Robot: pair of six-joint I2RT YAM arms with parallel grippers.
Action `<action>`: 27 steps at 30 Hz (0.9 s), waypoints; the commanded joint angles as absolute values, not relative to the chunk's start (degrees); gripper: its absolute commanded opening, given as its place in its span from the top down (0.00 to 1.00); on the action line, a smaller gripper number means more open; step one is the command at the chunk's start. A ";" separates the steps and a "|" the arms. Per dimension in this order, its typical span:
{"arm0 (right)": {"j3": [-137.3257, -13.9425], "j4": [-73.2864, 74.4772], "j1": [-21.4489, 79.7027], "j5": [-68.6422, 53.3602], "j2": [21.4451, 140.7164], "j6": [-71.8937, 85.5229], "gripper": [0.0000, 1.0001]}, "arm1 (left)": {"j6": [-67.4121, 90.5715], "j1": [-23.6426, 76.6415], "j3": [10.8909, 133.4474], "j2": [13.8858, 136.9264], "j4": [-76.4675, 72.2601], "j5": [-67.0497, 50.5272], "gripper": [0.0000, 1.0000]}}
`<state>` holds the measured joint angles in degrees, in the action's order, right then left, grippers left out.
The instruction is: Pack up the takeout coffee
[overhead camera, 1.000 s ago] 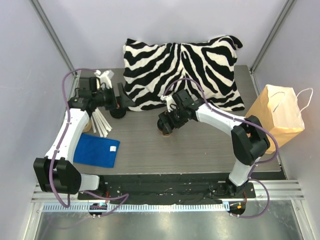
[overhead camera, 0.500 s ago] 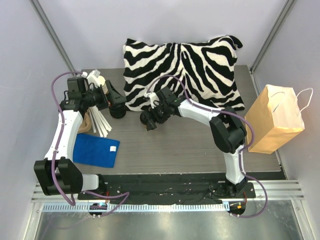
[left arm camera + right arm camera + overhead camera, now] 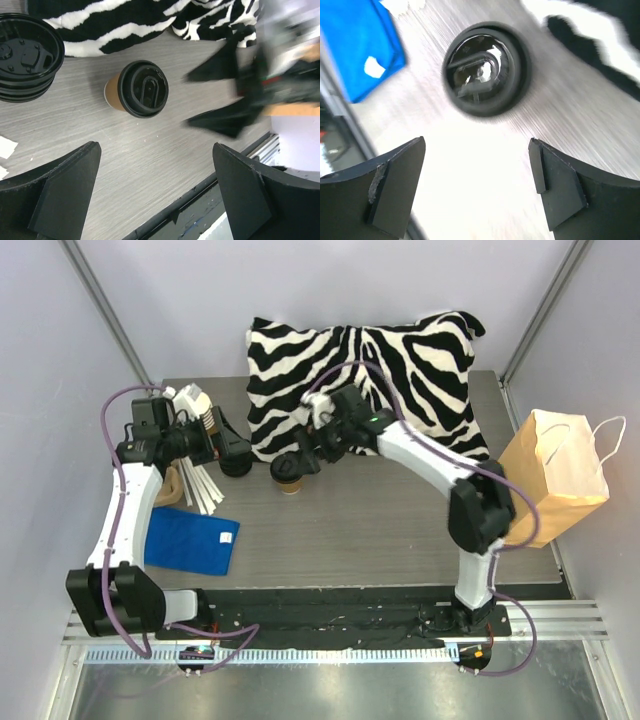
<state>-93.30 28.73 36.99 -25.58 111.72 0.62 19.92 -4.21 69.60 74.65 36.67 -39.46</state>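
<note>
Top external shows a blue cloth [image 3: 193, 540] at the left of the counter [image 3: 380, 530], near its front edge, with white sticks [image 3: 203, 490] fanned out just behind it. The left tool [image 3: 155, 149] hangs above that side with its fingers [image 3: 65, 192] spread wide and nothing between them. Below it sits a stack of black lids [image 3: 235, 463]. Just to the right of the lids is the coffee [image 3: 289, 481], upright on the counter with its black lid on, close to the near edge of the zebra pillow [image 3: 380, 370]. The right tool [image 3: 477, 142] hovers at the coffee's far right side, slanted down toward it. Right wrist, blurred, shows its fingers [image 3: 560, 187] wide apart, the lidded coffee ahead of them and not gripped. Left wrist shows the coffee between the lid stack and the blurred right arm [image 3: 250, 90]. A paper bag [image 3: 555, 475] stands at the counter's right edge, well apart from the coffee.
</note>
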 commanded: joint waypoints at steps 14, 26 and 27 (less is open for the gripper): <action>-92.84 47.90 13.99 2.52 53.01 -7.38 0.00 | 11.95 -4.57 69.52 62.93 41.22 -36.47 0.00; -74.80 47.46 -14.82 13.19 42.54 -0.98 0.00 | 12.65 -4.66 69.26 60.21 41.49 -38.32 0.00; -74.53 47.37 -19.29 12.05 43.15 -0.44 0.00 | 12.74 -4.66 68.47 59.86 41.40 -38.58 0.01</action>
<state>-74.96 48.51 -9.34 13.13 44.14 -5.48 12.99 -4.27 69.23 62.67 41.91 -37.06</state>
